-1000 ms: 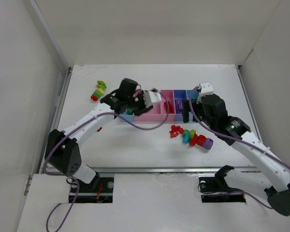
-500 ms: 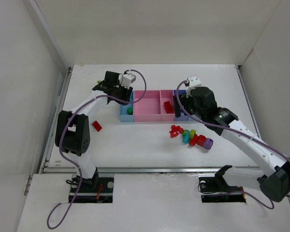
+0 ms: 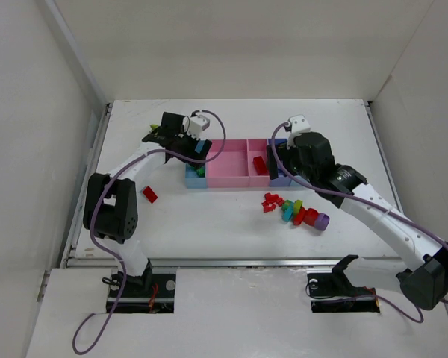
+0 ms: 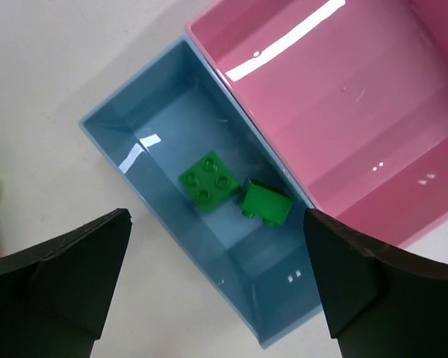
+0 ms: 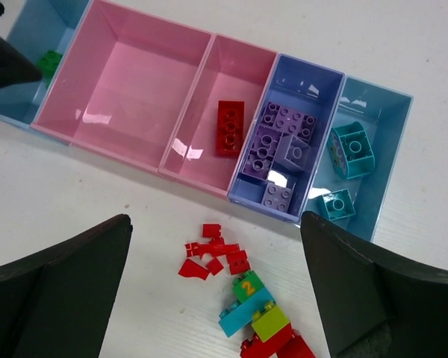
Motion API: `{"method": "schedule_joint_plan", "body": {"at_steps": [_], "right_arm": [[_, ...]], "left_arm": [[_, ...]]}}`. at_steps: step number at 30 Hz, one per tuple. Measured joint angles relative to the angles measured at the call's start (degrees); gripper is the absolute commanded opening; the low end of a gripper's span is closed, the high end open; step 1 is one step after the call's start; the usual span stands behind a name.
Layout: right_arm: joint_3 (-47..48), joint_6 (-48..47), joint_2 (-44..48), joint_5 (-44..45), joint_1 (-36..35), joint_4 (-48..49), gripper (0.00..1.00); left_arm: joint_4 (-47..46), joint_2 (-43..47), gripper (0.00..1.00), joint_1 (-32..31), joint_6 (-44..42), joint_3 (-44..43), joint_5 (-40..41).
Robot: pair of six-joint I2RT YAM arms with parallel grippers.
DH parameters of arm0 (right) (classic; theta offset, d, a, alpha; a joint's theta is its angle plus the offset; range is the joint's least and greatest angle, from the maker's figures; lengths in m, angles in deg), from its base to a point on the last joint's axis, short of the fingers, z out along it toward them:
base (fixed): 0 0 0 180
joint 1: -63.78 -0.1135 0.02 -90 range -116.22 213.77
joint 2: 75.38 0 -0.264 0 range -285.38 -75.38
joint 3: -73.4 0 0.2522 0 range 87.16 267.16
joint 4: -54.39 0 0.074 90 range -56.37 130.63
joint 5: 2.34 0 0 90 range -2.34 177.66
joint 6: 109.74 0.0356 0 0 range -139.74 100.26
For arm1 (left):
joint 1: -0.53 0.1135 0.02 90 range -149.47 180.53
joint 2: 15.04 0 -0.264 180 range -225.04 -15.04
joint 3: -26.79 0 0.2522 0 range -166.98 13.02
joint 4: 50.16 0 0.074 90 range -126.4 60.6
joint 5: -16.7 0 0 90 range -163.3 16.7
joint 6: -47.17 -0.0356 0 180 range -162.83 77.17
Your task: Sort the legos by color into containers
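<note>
Above the left end of the tray row, the left gripper (image 4: 216,220) stands fully spread. Its two black fingers (image 4: 67,276) are far apart, grasp nothing, and touch neither tray nor brick. Directly below the gap lies the left light blue tray (image 4: 116,127), whose long axis runs diagonally in the wrist view, from upper left to lower right. On its floor are two green pieces. One is a square four-stud brick (image 4: 207,179) with its studs up. Just beside it, a second green brick (image 4: 266,203) is tipped over, close to the wall shared with the wide pink tray (image 4: 343,112). Both lie beneath the gap between the fingers.

Over the table in front of the row, the right gripper (image 5: 215,220) is likewise released and empty. Beyond its fingers the row runs left to right:
- The narrow pink tray (image 5: 190,142) holds one red brick (image 5: 230,127), its long axis set across the row.
- The purple-blue tray (image 5: 313,74) holds purple bricks (image 5: 272,142).
- The right light blue tray (image 5: 384,112) holds two teal bricks (image 5: 349,149).

Between the right fingers, on the table (image 3: 209,231), lie loose red pieces (image 5: 213,253) and a chain of joined bricks (image 5: 254,317). A lone red block (image 3: 149,195) lies beside the left arm.
</note>
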Motion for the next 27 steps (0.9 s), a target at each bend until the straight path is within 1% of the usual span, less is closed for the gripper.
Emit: {"method": "schedule_joint_plan", "body": {"at_steps": [4, 7, 9, 11, 13, 15, 16, 17, 19, 20, 23, 25, 26, 27], "right_arm": [[1.46, -0.5, -0.61, 0.0, 0.02, 0.07, 1.0], [2.34, -1.42, -0.9, -0.02, 0.0, 0.09, 1.0], [2.86, -2.16, -0.96, -0.02, 0.0, 0.09, 1.0], [3.28, -2.93, -0.96, 0.0, 0.0, 0.11, 1.0], [3.37, -3.69, -0.94, 0.22, 0.0, 0.55, 1.0], [3.37, -4.39, -0.94, 0.66, 0.0, 0.98, 1.0], [3.37, -4.61, -0.94, 0.83, 0.02, 1.2, 1.0], [3.37, -4.9, -0.94, 0.94, 0.0, 1.25, 1.0], [3.56, -5.44, -0.96, 1.05, 0.0, 1.09, 1.0], [3.69, -5.73, -0.96, 1.09, 0.02, 1.01, 1.0], [3.82, -6.38, -0.96, 1.05, 0.0, 1.16, 1.0], [3.82, -6.88, -0.98, 0.57, 0.02, 1.27, 1.0], [3.82, -6.99, -1.03, -0.04, 0.02, 1.38, 1.0], [3.87, -7.17, -1.27, -0.98, 0.02, 1.42, 1.0]], "left_arm": [[0.76, 3.34, 1.0, 0.0, -2.1, 1.46, -0.09], [1.42, 8.46, 1.0, 0.0, -5.18, 1.66, -0.37], [1.53, 13.68, 1.0, 0.0, -8.46, 1.99, -0.57], [-0.61, 20.65, 1.0, 0.0, -10.73, 3.56, -0.48], [-4.07, 28.59, 1.0, 0.0, -11.45, 6.78, -0.28], [-9.01, 36.76, 1.0, -0.31, -12.96, 12.48, -0.24], [-9.66, 39.85, 0.9, -0.42, -14.97, 15.3, -0.37], [-9.25, 42.25, 0.85, -0.68, -17.42, 17.42, -0.59], [-6.12, 43.39, 0.74, -0.66, -22.8, 19.8, -1.11], [-3.41, 43.34, 0.71, -0.31, -26.64, 20.39, -1.31], [5.81, 42.07, 0.71, 3.58, -40.61, 22.93, -1.42], [11.76, 43.3, 0.71, 6.34, -52.02, 25.18, -1.01], [14.8, 44.17, 0.71, 7.13, -58.69, 26.14, -0.22], [19.1, 44.46, 0.71, 7.32, -67.19, 26.58, 0.74]]}}
